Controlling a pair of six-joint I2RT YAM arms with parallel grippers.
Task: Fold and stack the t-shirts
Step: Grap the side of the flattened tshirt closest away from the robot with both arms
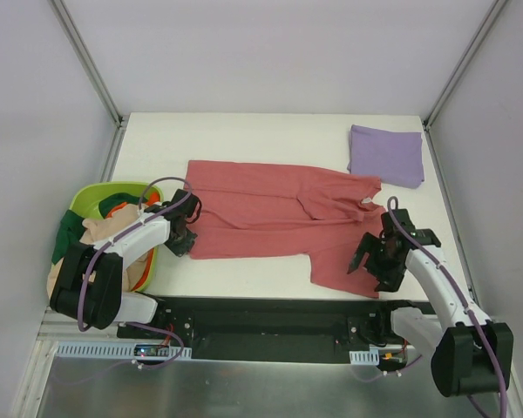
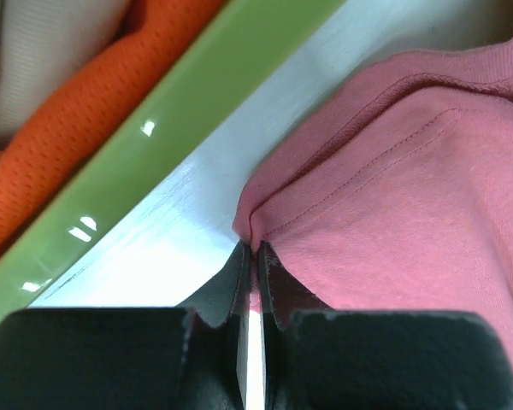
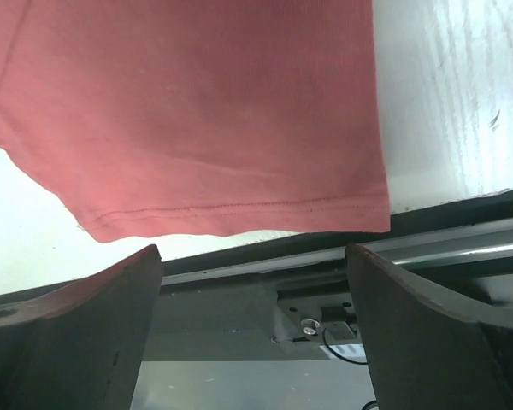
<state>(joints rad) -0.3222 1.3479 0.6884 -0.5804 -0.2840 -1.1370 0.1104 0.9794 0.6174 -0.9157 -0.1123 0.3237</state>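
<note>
A red t-shirt (image 1: 270,218) lies spread across the middle of the white table (image 1: 244,139). A purple t-shirt (image 1: 385,155) lies folded at the back right. My left gripper (image 1: 185,235) is shut on the red shirt's left hem corner (image 2: 255,231), next to the green basket. My right gripper (image 1: 373,266) is open and empty, hanging over the shirt's near right sleeve hem (image 3: 239,209) at the table's front edge.
A green basket (image 1: 100,193) at the left holds orange (image 2: 68,145), cream and green clothes. Its rim (image 2: 197,102) runs close beside my left fingers. A black rail (image 1: 261,318) runs along the table's near edge. White walls enclose the table.
</note>
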